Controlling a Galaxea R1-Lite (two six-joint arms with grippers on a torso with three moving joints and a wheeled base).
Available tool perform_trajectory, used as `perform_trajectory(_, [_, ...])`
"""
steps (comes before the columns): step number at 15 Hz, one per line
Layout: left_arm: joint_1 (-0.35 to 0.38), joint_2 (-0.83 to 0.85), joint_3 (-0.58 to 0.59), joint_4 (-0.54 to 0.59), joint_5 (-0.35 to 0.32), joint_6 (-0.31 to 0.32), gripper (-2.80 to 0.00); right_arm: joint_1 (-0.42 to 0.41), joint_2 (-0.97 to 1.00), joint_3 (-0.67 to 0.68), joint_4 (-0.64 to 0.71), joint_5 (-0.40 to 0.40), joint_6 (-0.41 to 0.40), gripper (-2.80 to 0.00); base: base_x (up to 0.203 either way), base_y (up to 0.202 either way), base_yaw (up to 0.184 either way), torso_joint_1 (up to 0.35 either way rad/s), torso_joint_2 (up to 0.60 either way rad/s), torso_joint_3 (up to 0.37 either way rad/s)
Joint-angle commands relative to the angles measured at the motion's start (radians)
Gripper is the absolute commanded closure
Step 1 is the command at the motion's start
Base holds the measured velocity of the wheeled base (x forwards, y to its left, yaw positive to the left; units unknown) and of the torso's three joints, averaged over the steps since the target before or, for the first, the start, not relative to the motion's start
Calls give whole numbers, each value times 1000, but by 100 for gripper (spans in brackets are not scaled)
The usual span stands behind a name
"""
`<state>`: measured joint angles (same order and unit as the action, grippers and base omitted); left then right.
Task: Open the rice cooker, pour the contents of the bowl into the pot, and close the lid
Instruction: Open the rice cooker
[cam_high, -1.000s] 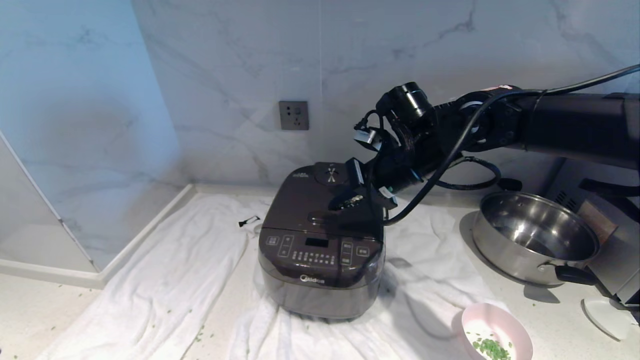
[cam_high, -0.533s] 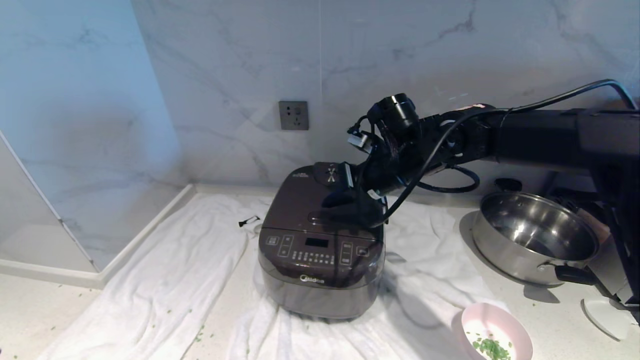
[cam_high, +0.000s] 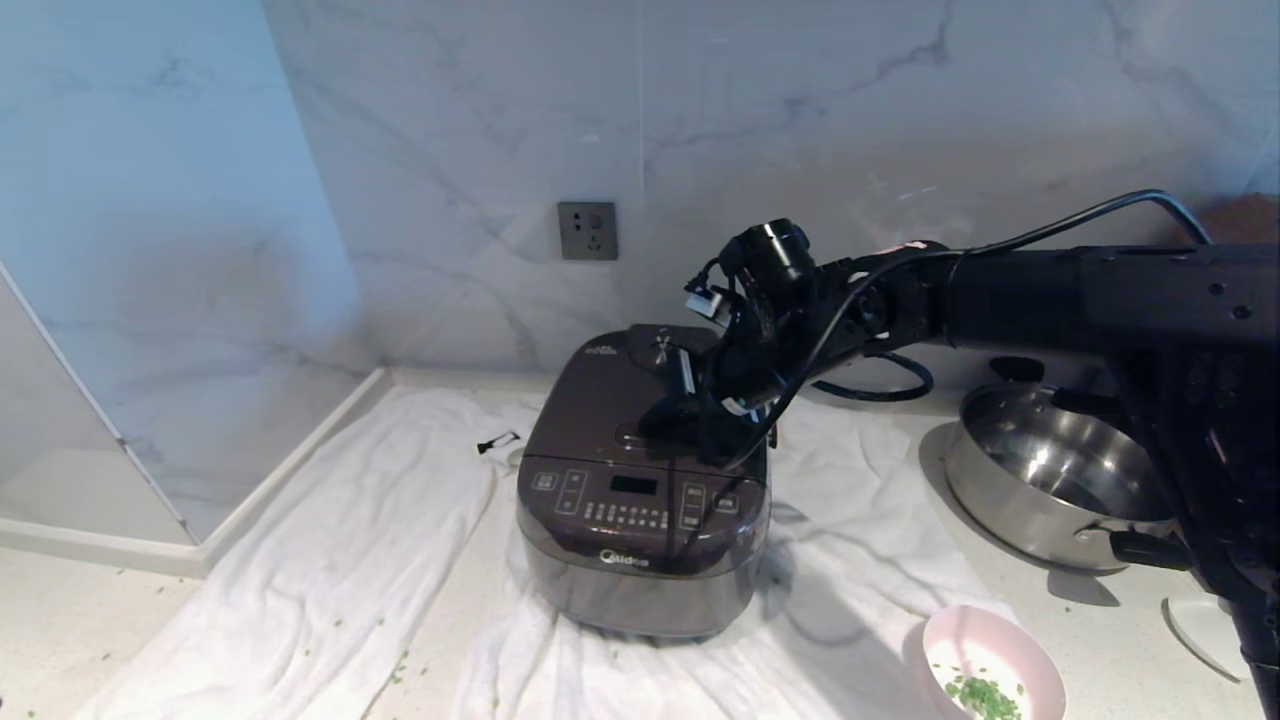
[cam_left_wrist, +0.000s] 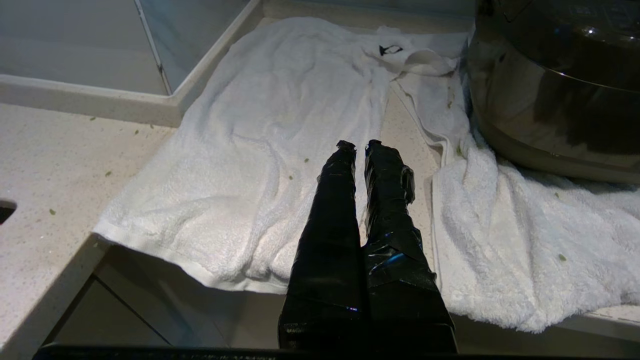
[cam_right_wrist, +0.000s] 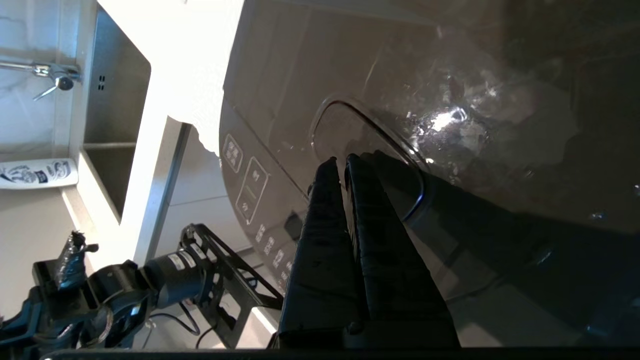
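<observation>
The dark grey-brown rice cooker (cam_high: 640, 530) stands on a white towel, and its lid (cam_high: 600, 400) is down. The pot is hidden inside. My right gripper (cam_high: 660, 420) is shut with nothing in it. Its tips rest on the oval release button (cam_right_wrist: 345, 130) at the lid's front, as the right wrist view shows (cam_right_wrist: 340, 161). The pink bowl (cam_high: 935, 635) holds chopped greens and sits at the front right of the counter. My left gripper (cam_left_wrist: 361, 146) is shut and empty, parked over the towel's front edge, left of the cooker (cam_left_wrist: 550, 100).
A shiny steel pan (cam_high: 1060, 470) with black handles stands right of the cooker, under my right arm. The white towel (cam_high: 350, 560) covers part of the counter. A wall socket (cam_high: 587, 230) is behind, a small black clip (cam_high: 497, 441) lies on the towel, and a glass panel closes the left.
My right arm has sunk and shifted left, bringing the shut gripper down from above the lid onto its front by the release button. The lid stays down.
</observation>
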<state>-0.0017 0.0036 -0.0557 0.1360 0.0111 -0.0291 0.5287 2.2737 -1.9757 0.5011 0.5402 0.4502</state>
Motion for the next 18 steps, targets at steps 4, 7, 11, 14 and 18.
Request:
perform_trajectory(4, [0,1,-1,1,0,-1,0,-1,9,0,2,4,4,0,0,0,0,0,0,0])
perform_trajectory(7, [0,1,-1,1,0,-2,0,-5,9,13,2,4,4,0,0,0,0,0,0,0])
perform_trajectory(11, [0,1,-1,1,0,-2,0,-9,12,23,4,4,4,0,0,0,0,0,0,0])
perform_trajectory(14, [0,1,1,1,1,-2,0,-15,19,36,3,6,4,0,0,0,0,0,0,0])
perform_trajectory(18, [0,0,1,1,1,-2,0,-21,15,37,2,4,3,0,0,0,0,0,0,0])
